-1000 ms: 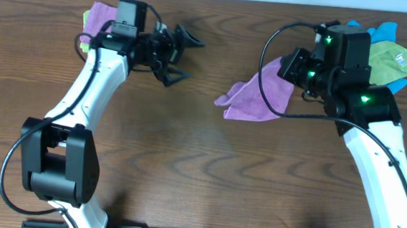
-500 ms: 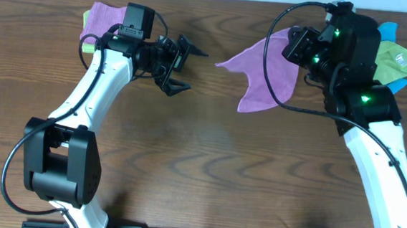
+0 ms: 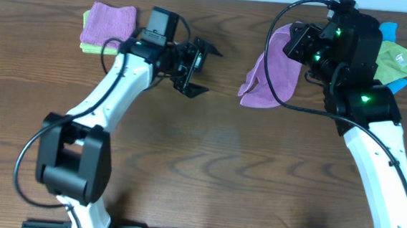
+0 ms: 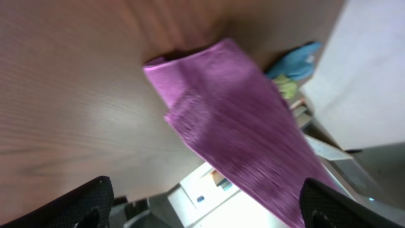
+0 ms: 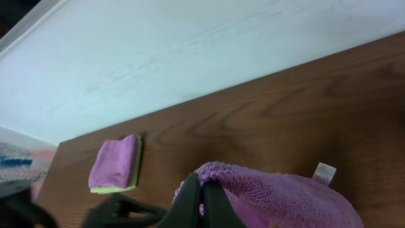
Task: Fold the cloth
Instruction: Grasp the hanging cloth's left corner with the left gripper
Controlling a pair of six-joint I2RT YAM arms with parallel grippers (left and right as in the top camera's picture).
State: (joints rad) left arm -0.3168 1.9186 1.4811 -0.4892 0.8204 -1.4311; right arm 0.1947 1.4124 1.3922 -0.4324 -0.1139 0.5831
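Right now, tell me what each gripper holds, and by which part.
Right gripper: the purple cloth, pinched at a bunched upper edge, the rest hanging. Left gripper: open, holding nothing.

- A dark brown wooden table (image 3: pixel 207 164) with visible grain fills the scene.
- A folded pinkish-purple cloth (image 3: pixel 109 20) lies at the far left, stacked on a folded lime-green cloth (image 3: pixel 93 48) whose edge shows beneath it.
- At the far right, a crumpled lime-green cloth (image 3: pixel 397 63) lies over a bright blue cloth (image 3: pixel 387 30).
- A white surface (image 5: pixel 190 57) runs beyond the table's far edge.
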